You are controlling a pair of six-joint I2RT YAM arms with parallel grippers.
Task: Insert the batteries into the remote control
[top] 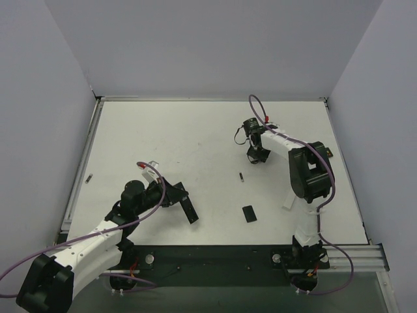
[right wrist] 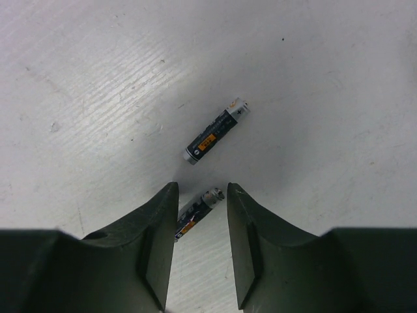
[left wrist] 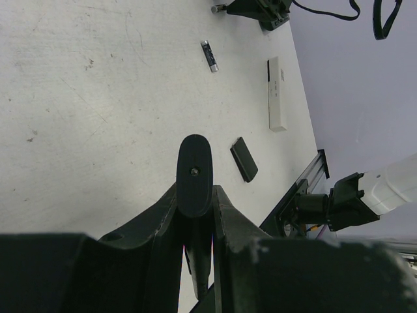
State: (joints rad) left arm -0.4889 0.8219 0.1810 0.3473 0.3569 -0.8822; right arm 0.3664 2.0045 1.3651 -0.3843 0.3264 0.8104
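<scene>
Right now, the L gripper (left wrist: 195, 195) is seen clenched on a black remote (left wrist: 194, 163). The remote is pinched btwn both fingers at lower centre of the L wrist view, w/ its rounded end sticking up past the tips. In the top view it is held lower left of centre, well above the white tabletop (top: 182, 130).

The R gripper (right wrist: 202, 189) is parted, not yet clamped. One battery (right wrist: 195, 214) lies diagonally on the table btwn its fingers (right wrist: 156, 235), low centre of the R wrist view. Contact w/ either pad cannot be told. A second battery (right wrist: 216, 130) lies just above it at mid-frame, clear of the fingers and on a similar slant.

A third battery (top: 242, 176) is seen alone near the left edge of the top view. A black flat plate (top: 249, 214) lies lower right of centre, and a white remote (top: 288, 200) lies to the right, by the R arm.
</scene>
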